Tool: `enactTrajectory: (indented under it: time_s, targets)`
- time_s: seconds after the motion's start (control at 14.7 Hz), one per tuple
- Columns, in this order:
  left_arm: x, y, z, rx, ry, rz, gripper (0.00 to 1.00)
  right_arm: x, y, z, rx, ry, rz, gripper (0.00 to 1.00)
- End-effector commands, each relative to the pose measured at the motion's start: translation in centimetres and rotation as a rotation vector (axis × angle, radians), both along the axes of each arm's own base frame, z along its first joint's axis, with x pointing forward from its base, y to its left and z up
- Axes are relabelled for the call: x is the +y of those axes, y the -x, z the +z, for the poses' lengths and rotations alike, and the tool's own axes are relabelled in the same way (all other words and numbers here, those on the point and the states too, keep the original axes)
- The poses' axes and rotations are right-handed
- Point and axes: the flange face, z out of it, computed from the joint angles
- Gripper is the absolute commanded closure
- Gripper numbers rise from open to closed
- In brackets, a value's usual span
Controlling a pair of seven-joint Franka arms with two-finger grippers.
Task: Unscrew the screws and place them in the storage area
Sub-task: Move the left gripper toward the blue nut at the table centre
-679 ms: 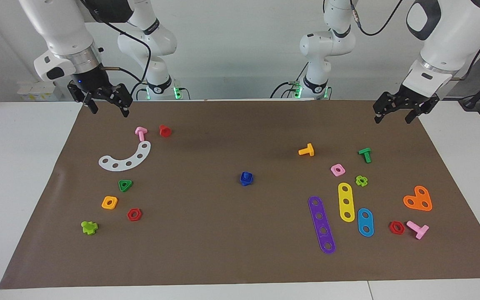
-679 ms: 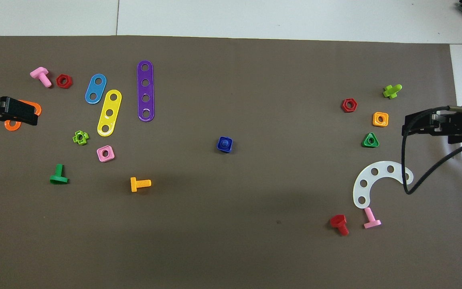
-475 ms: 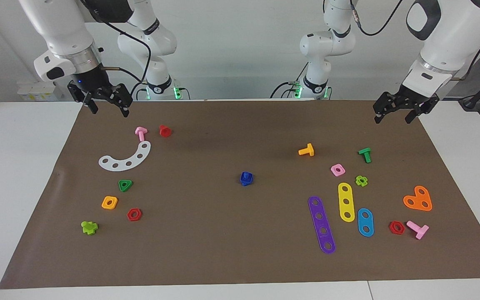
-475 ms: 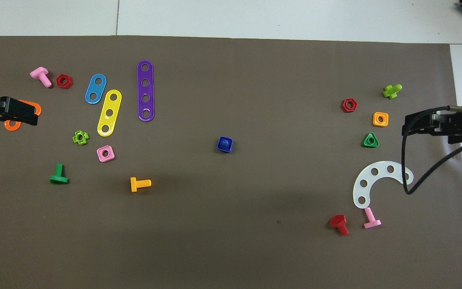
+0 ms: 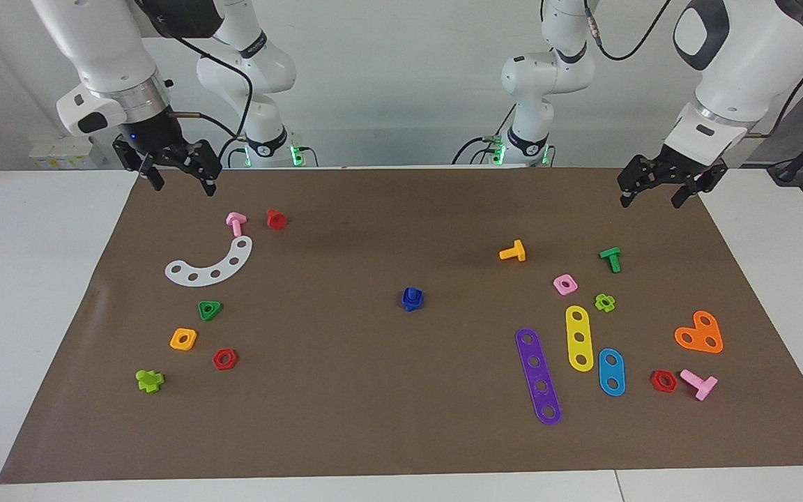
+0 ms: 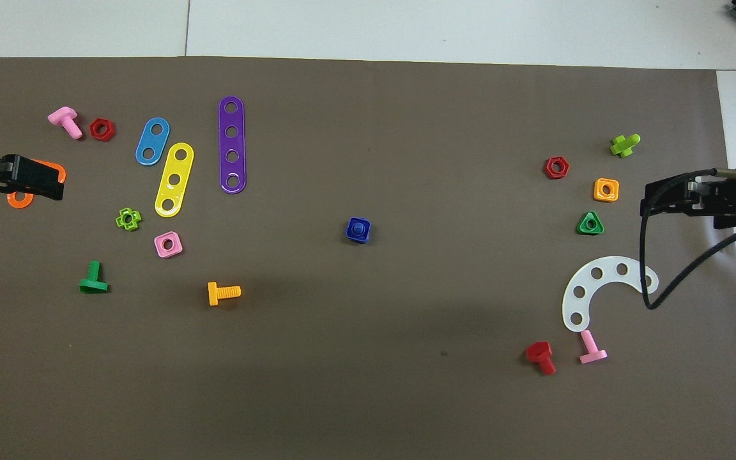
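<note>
The dark-blue screw stands in the middle of the brown mat, threaded into a dark-blue square nut. Nothing touches it. My left gripper hangs open and empty over the left part of the mat, about halfway between its near and far edges. In the overhead view it covers part of an orange heart-shaped plate. My right gripper hangs open and empty over the right part of the mat, about halfway between its near and far edges. The storage area is bare mat among loose parts.
At the left arm's end lie purple, yellow and blue strips, with several nuts and T-bolts. At the right arm's end lie a white curved strip and several nuts and bolts. A black cable loops below the right wrist.
My left gripper has drifted slightly toward the middle of the table. The right gripper and all the parts stay where they were.
</note>
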Motion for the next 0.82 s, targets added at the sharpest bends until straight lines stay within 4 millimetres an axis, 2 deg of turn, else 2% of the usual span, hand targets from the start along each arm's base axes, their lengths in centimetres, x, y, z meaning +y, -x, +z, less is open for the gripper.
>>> enactTrajectory:
  time_s: [0.0,0.14,0.27,0.34,0.48,0.54,0.75]
  targets:
    - [-2.5,2.6,-1.2,0.01,-0.027,-0.048,0.0,0.1,0.2,0.2,0.01,-0.018,-0.006,0.0]
    - [-3.7,3.6,-2.1,0.015,-0.032,-0.004,0.0,0.0,0.2,0.2,0.01,-0.018,-0.007,0.0]
    - [-6.0,4.6,-3.4,-0.006,-0.034,0.032,0.0,0.0,0.2,0.2,0.01,-0.018,-0.007,0.0]
    - [-7.8,5.0,-4.1,-0.017,-0.033,0.029,0.0,0.1,0.2,0.2,0.01,-0.018,-0.006,0.0]
    - [-10.8,5.0,-5.0,-0.025,-0.028,0.029,0.0,0.1,0.2,0.2,0.01,-0.018,-0.006,0.0]
    - [-12.4,4.6,-6.1,-0.019,-0.026,0.04,0.0,0.1,0.2,0.2,0.01,-0.018,-0.006,0.0]
    - [-19.5,3.3,-9.0,-0.031,-0.011,0.092,0.0,0.0,0.2,0.2,0.01,-0.018,-0.007,0.0]
